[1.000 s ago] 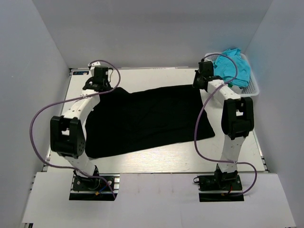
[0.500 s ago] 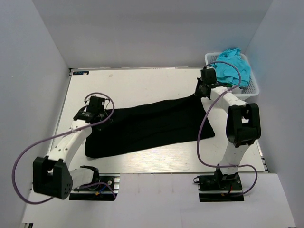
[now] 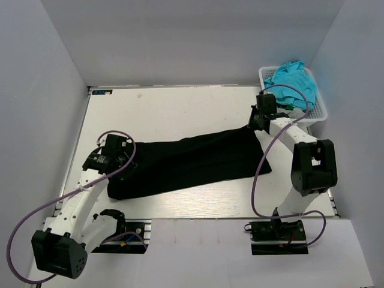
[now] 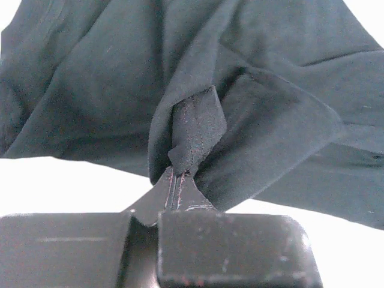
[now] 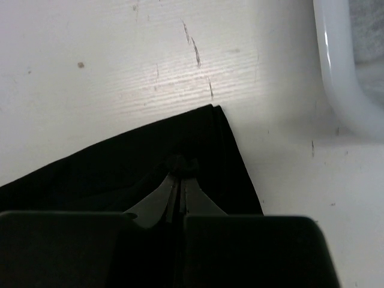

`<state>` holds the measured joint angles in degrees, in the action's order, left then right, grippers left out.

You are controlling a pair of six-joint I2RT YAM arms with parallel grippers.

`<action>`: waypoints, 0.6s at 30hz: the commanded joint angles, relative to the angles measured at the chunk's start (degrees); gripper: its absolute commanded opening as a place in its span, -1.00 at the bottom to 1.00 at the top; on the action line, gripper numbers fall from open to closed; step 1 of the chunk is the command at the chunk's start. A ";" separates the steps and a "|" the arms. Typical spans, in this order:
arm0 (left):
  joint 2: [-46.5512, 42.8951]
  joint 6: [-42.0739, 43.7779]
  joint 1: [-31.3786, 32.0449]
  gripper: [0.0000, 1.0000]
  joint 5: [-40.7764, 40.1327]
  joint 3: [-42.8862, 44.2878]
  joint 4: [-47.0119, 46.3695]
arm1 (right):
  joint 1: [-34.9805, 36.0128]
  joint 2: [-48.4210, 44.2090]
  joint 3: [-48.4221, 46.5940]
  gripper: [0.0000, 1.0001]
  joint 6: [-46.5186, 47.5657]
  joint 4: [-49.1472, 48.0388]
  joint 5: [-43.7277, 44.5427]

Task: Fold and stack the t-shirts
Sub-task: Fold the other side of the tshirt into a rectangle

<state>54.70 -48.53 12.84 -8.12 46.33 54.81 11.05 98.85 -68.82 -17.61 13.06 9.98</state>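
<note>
Left gripper (image 4: 178,179): clamped tight on a bunched fold at the black t-shirt's (image 3: 192,161) nine o'clock end.
Right gripper (image 5: 182,174): pinched closed on its three o'clock corner.
T-shirt: stretched as a band across the table (image 3: 180,108).
Basket (image 3: 322,114): one o'clock, teal cloth (image 3: 294,81) inside.

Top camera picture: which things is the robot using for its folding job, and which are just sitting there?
For the job: black t-shirt; left gripper and right gripper, both shut on it.
Just sitting there: white basket; turquoise cloth inside it.
</note>
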 commanded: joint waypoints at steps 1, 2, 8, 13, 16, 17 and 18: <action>-2.31 -2.62 0.08 -1.00 0.47 -3.51 3.03 | -0.24 -5.41 5.25 -1.00 -0.94 -2.60 0.39; -2.31 -2.62 0.08 -1.00 1.43 -4.04 2.33 | -0.33 -6.46 6.23 -1.00 -1.20 -2.69 0.31; -1.79 -4.90 0.08 0.10 4.42 -4.67 7.06 | -0.24 -13.14 16.77 -0.05 -5.16 -2.25 5.40; -1.79 -4.90 0.08 1.00 2.68 4.20 13.30 | -0.15 -17.98 16.08 0.72 -5.68 3.37 9.27; -0.30 -4.90 0.08 1.00 -2.85 6.76 10.35 | -0.06 -22.29 15.90 0.81 -5.51 2.95 5.52; 0.40 -4.38 0.08 1.00 -2.87 6.76 8.41 | -0.06 -24.38 15.99 0.81 -4.90 2.15 4.01; 1.37 -4.38 -0.79 1.00 -2.87 6.76 6.47 | 0.11 -24.67 15.99 0.81 -3.85 1.80 0.17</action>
<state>54.26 -53.01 12.80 -7.64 51.96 64.55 10.94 77.58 -51.55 -22.35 16.49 14.85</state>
